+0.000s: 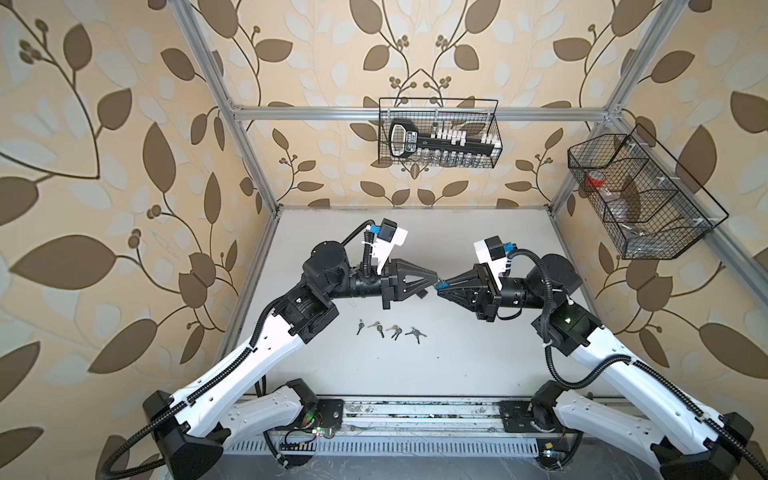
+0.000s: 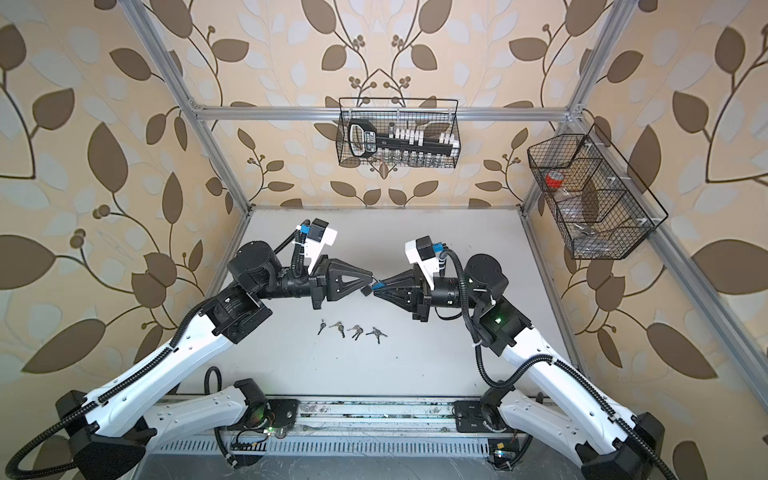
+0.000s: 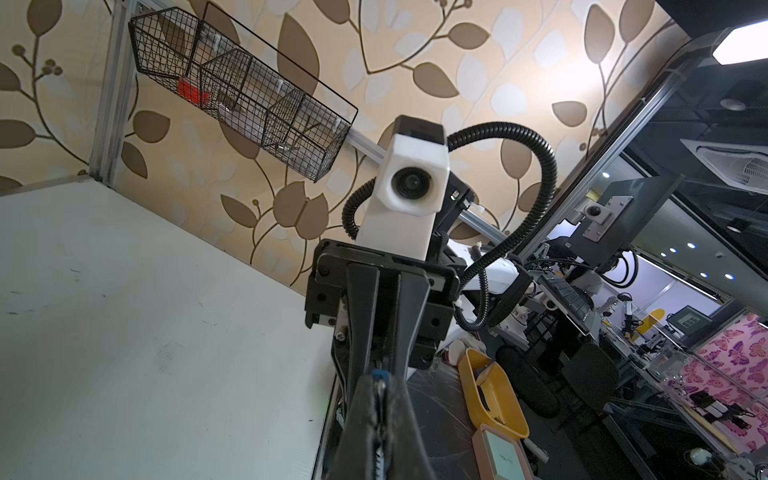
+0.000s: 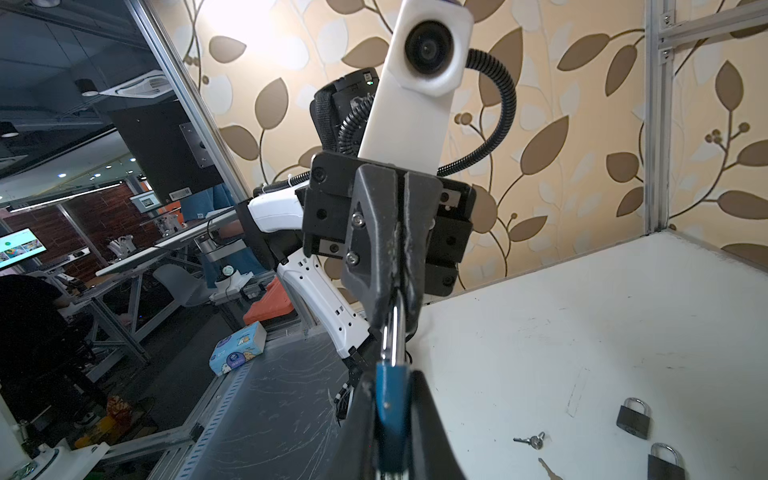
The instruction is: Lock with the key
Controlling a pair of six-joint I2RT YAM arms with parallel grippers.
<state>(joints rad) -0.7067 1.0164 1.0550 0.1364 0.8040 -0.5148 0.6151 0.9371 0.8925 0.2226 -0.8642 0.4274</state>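
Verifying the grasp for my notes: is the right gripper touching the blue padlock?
Touching. The right wrist view shows the blue padlock pinched between the two fingers of the right gripper, with no gap on either side.

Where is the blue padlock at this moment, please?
In both top views the blue padlock is mid-air at the centre, its body in the right gripper and its shackle in the left gripper, beyond the row of keys.

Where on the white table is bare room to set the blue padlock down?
Bare: the table from the back wall to the left fingers and right fingers; also the strip between the keys and the front rail. Crowded: the centre, where they hold the blue padlock.
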